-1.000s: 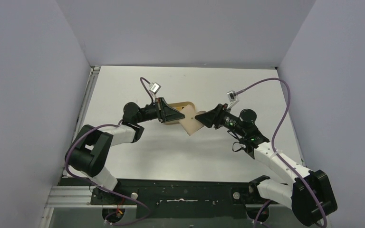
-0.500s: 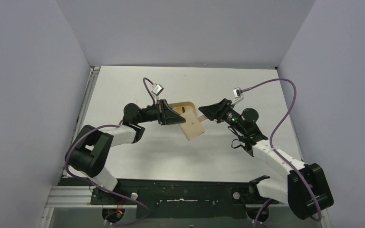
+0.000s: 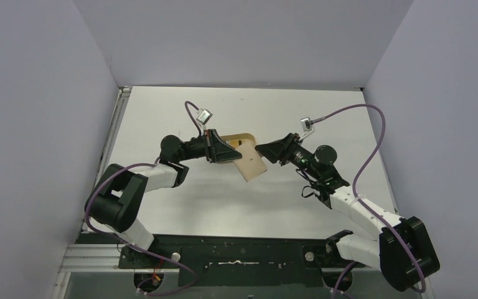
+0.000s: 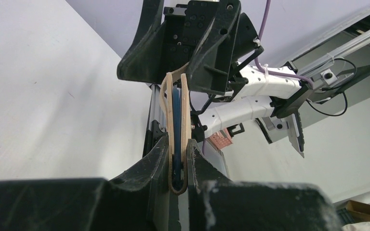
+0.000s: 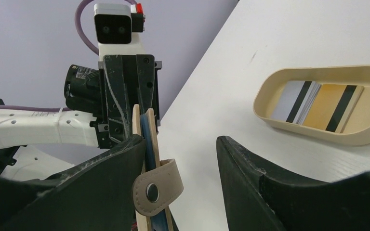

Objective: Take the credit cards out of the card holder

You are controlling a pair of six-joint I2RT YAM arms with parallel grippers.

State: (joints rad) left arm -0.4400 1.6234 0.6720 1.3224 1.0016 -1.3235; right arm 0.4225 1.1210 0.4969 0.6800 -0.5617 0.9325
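Observation:
The tan card holder (image 3: 251, 167) hangs above the table, and my left gripper (image 3: 225, 153) is shut on its folded end. In the left wrist view the card holder (image 4: 185, 103) stands edge-on between the fingers, with a dark blue credit card (image 4: 176, 110) inside it. My right gripper (image 3: 261, 150) is open at the holder's upper right edge. In the right wrist view the card holder (image 5: 136, 122) and its blue credit card (image 5: 149, 134) lie against the left finger (image 5: 91, 183). The strap tab (image 5: 158, 188) with its snap hangs in the gap of the right gripper (image 5: 180, 144).
An oval tan tray (image 5: 366, 137) sits on the white table beyond the holder, with a silvery card (image 5: 293, 100) and a gold card (image 5: 330, 106) in it, both black-striped. In the top view the tray (image 3: 244, 135) shows partly behind my left gripper. Grey walls close in three sides.
My right gripper drew back up and to the right from the holder's corner, then came back to its upper edge. The holder swung slightly. The left gripper kept its grip.

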